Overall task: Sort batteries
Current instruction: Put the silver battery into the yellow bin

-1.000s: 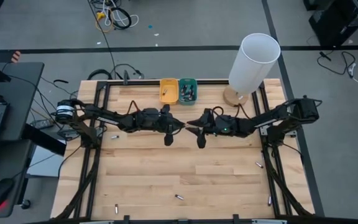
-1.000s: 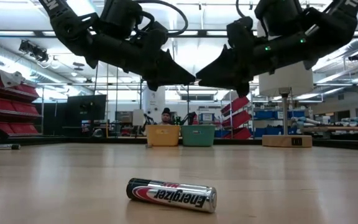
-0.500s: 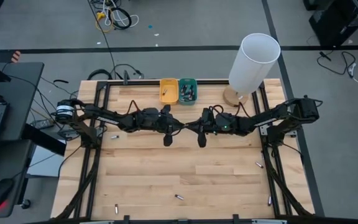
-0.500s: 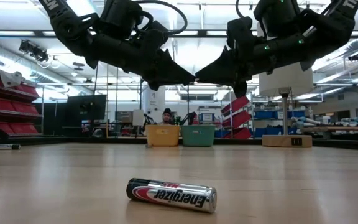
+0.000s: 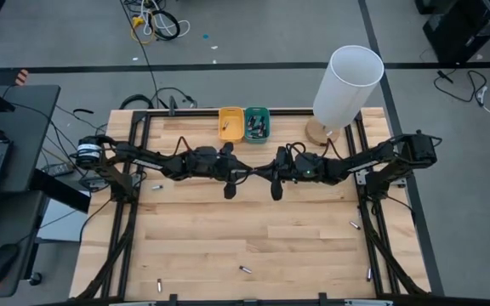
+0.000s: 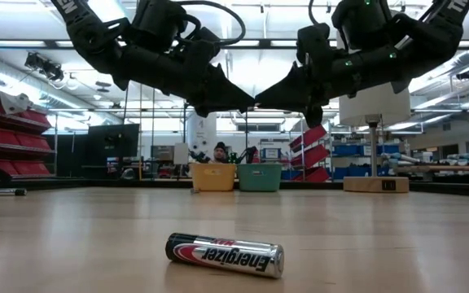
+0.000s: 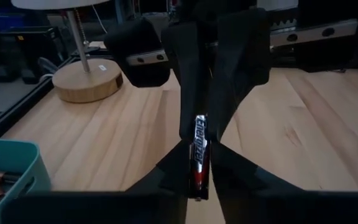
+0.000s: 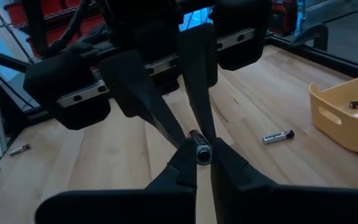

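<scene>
High above the middle of the table my two grippers meet tip to tip, my left gripper (image 5: pixel 251 173) from the left and my right gripper (image 5: pixel 264 174) from the right. Between them hangs one black and silver battery (image 7: pixel 196 140), with my right gripper shut on it and my left one opening. Other batteries lie on their sides on the wood: one near the front edge (image 6: pixel 225 255) and others by the table's edges (image 5: pixel 355 225) (image 5: pixel 159 285). The yellow tray (image 5: pixel 231 124) and the teal tray (image 5: pixel 257 123) stand side by side at the far edge with batteries inside. My left gripper is opening around the battery's left end (image 7: pixel 196 180). The fingers come nearly level from the table's left and lie along the battery, which is lifted clear of the table. My right gripper pinches the battery's right end (image 8: pixel 199 152) between its two fingers (image 8: pixel 182 167). They come nearly level from the table's right and lie along the battery. The battery spans the gap between the two grippers, roughly level.
A lamp with a white shade (image 5: pixel 345 85) and a round wooden base (image 7: pixel 86 84) stands at the far right corner. Black frame rails (image 5: pixel 134 153) run along the table's sides. The wood below and in front of the grippers (image 5: pixel 253 229) is bare apart from loose batteries.
My right gripper has shut on the battery's right end, its fingers spread a second ago and together now. Both arms have stayed in place, and the battery has not moved.
</scene>
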